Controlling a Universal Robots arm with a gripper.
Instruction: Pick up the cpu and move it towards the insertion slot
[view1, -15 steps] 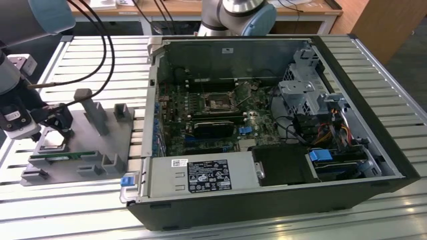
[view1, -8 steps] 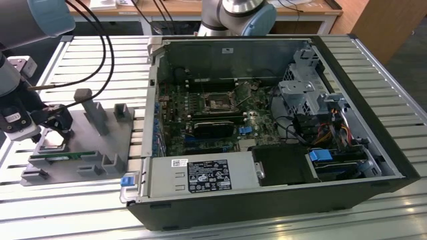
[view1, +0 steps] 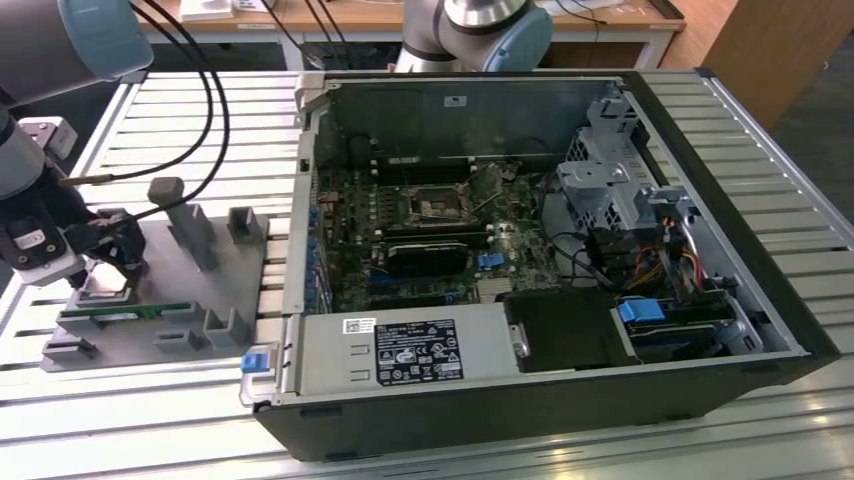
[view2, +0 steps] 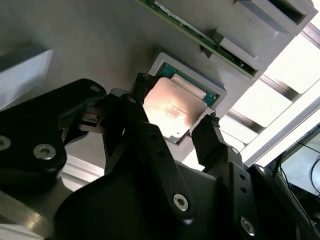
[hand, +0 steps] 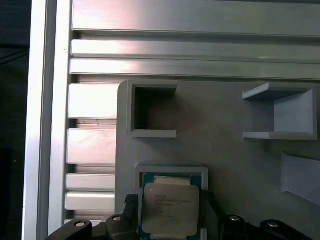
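Note:
The cpu (view2: 172, 107), a flat square chip with a shiny silver top (hand: 170, 207), lies in a raised square pocket of the grey fixture plate (view1: 200, 290). My gripper (view2: 175, 105) straddles it, with one black fingertip (view2: 141, 86) at one corner and the other against the opposite edge, not yet shut on the chip. The chip has not left the pocket. In the exterior view the gripper (view1: 114, 272) hangs over the plate's left end. The insertion slot (view1: 434, 205), a dark square socket with a metal frame, sits on the motherboard inside the open computer case, far to the exterior view's right.
A long green memory stick (view1: 127, 312) lies in a holder on the plate beside the chip's pocket. Grey posts (view1: 187, 225) and brackets stand on the plate. The case wall (view1: 304, 200) rises between plate and motherboard. Cables (view1: 200, 130) hang above the slatted table.

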